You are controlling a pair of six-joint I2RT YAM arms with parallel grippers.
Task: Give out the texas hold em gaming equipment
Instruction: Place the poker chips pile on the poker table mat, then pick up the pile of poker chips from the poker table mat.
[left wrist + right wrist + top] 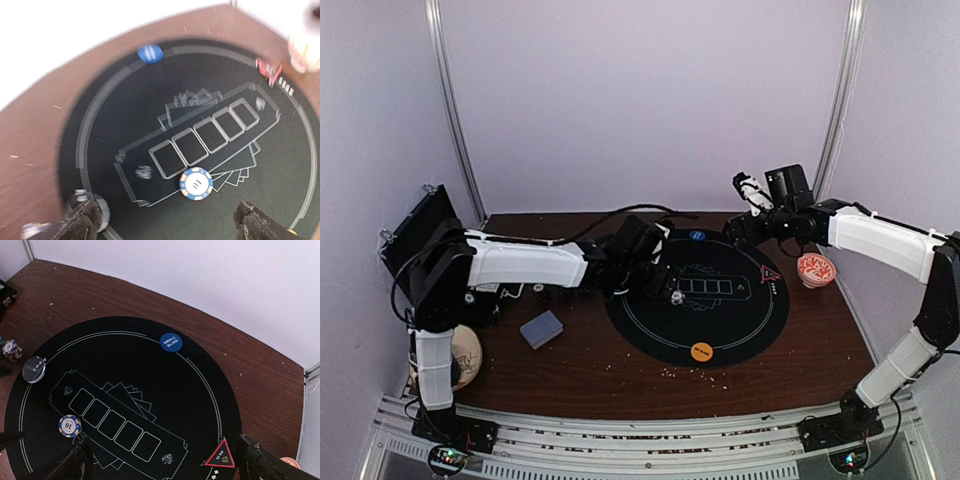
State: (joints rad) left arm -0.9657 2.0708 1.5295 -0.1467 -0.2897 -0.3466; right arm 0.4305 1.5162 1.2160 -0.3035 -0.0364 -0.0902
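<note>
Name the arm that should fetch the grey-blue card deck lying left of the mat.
Likely left. The card deck lies off the mat's left edge, beside the left arm, and the left tool is open and empty. The right tool hovers at the mat's far right side.

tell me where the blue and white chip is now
In the top view the blue-and-white chip lies on the black mat, by the left end of the row of card outlines.

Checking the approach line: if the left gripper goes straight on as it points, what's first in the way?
Probably the blue-and-white striped chip lying on the black mat, centred ahead of the open left gripper. Depth is unclear; it could touch the mat beside the chip instead.
</note>
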